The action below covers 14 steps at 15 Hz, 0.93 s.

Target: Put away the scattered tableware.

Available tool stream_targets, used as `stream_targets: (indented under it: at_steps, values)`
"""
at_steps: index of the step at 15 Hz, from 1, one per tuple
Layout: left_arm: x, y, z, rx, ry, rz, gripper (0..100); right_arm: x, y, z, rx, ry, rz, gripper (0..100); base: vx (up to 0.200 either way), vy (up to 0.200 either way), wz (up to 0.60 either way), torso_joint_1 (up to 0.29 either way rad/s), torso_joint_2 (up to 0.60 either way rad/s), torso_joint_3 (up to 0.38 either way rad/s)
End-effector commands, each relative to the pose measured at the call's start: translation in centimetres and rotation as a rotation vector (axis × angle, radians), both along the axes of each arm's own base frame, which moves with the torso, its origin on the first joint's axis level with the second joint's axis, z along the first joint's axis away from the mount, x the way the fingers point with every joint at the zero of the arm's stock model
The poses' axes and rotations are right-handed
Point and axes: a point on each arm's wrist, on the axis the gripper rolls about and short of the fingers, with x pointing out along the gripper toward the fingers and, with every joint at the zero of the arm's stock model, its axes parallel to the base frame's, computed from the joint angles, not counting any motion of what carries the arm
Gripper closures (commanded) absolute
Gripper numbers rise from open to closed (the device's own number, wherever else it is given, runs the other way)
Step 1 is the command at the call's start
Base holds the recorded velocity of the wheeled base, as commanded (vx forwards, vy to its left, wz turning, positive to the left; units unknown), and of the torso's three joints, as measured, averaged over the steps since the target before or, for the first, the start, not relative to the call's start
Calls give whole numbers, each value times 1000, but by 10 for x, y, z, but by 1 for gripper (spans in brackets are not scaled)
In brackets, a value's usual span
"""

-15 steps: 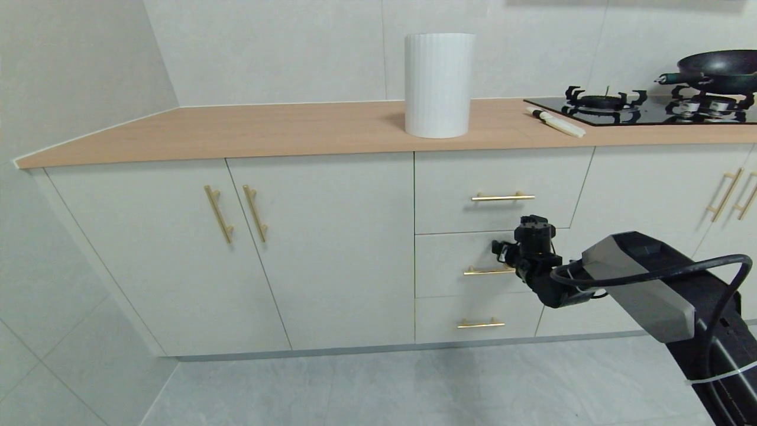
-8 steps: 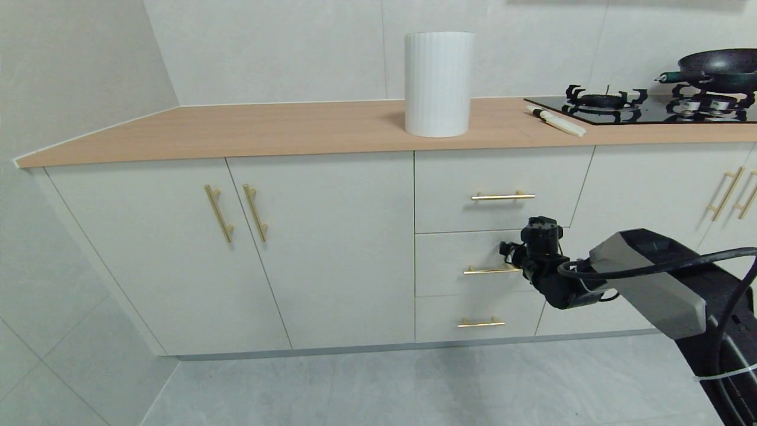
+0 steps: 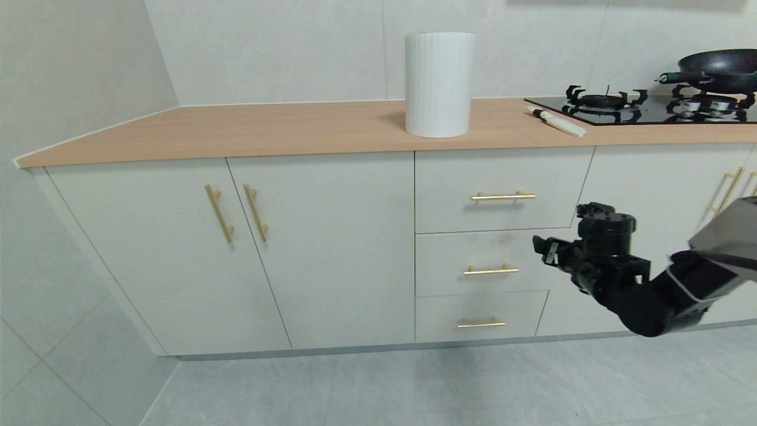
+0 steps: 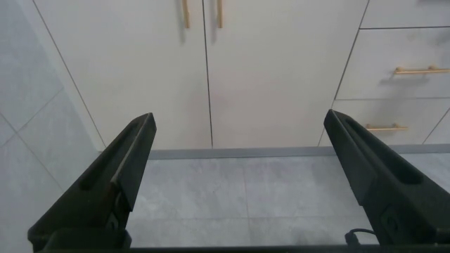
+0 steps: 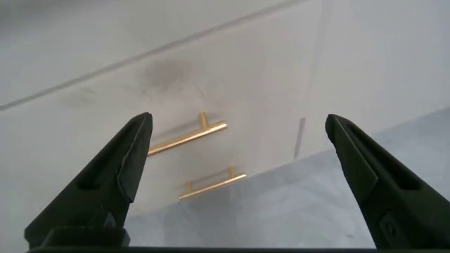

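Utensil [image 3: 555, 121], cream w/ a dark tip, is seen in the head view lying flat on the wooden countertop [image 3: 266, 127]. It is just beside the front-left corner of the black hob [image 3: 650, 115] & to the right of the white ribbed container [image 3: 439, 84], which stands upright on the same top, apart from it. A dark pan [image 3: 718, 62] is set on a burner at the hob's right side. Below the top, a 3-drawer stack is shown w/ gold bars: top handle [image 3: 503, 196], middle handle [image 3: 491, 270], bottom handle [image 3: 480, 323]. A pair of cupboard doors [image 3: 325, 248] sits to the stack's left. The right gripper [image 3: 545, 248] is held in the air in front of the middle drawer's right end, to the right of the middle handle & clear of it, well below the utensil. In the left wrist view the left gripper [image 4: 239, 118] is shown w/ fingers [image 4: 126, 169] spread wide & nothing between them, pointed at the grey floor tiles [image 4: 246, 197] & the foot of the cupboard doors. In the right wrist view the right gripper's fingers are likewise spread apart & empty, w/ two of the gold drawer handles seen beyond them against the pale drawer fronts.
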Motion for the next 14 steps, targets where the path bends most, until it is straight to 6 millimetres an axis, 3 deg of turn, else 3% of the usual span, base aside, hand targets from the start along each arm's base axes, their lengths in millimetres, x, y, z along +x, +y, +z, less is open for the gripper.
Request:
stream_targets:
  at_steps: [1, 2, 3, 7, 11, 14]
  values:
    - [0, 0, 0, 0, 0, 1, 0, -110, -27, 85, -77, -212, -12, 0, 0, 0, 0, 0, 0, 0]
    - [0, 0, 0, 0, 0, 1, 0, -119, -29, 91, -87, -229, -12, 0, 0, 0, 0, 0, 0, 0]
    - [0, 0, 0, 0, 0, 1, 0, -175, -40, 117, -145, -324, -12, 0, 0, 0, 0, 0, 0, 0]
    - [0, 0, 0, 0, 0, 1, 0, -277, -64, 133, -275, -387, -81, 0, 0, 0, 0, 0, 0, 0]
    - [0, 0, 0, 0, 0, 1, 0, -360, -83, 115, -354, -335, -205, 0, 0, 0, 0, 0, 0, 0]
    - [0, 0, 0, 0, 0, -1, 0, -402, -85, 93, -384, -340, -285, 0, 0, 0, 0, 0, 0, 0]
